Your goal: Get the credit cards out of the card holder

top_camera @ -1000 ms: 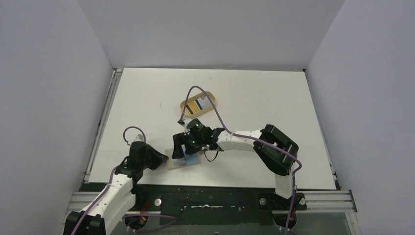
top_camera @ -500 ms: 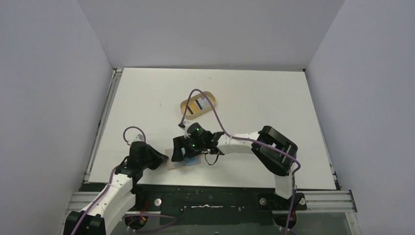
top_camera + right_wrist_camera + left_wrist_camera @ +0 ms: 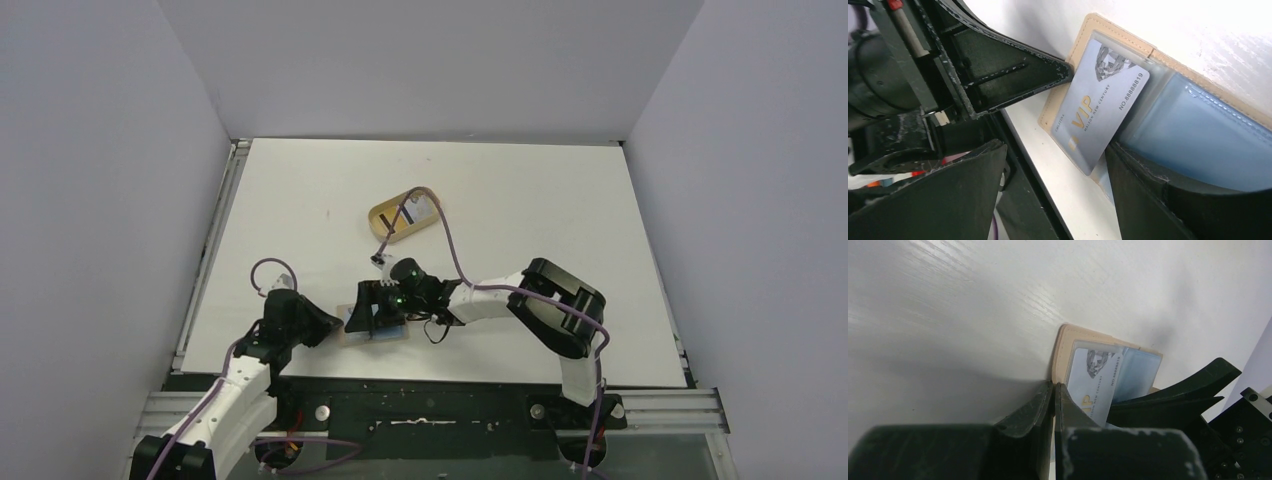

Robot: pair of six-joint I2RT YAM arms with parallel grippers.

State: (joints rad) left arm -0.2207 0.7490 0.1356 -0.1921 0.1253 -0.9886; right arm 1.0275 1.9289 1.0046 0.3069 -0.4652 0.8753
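The right pincer [image 3: 1057, 147], spread wide, is now brought down onto the card holder [image 3: 1198, 130], which is clamped by the left pincer [image 3: 1054, 390], ready for the credit card [image 3: 1103, 100].

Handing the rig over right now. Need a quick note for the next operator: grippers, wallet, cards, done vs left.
Left gripper: shut, apparently pinching the tan edge of the open wallet.
Right gripper: open, straddling the lower corner of the VIP card, not gripping it.
Done: two striped cards lie in the wooden tray.
Left: the VIP card sticks partway out of its clear pocket. Close on it and pull it free. Cannot tell whether more cards sit behind it.
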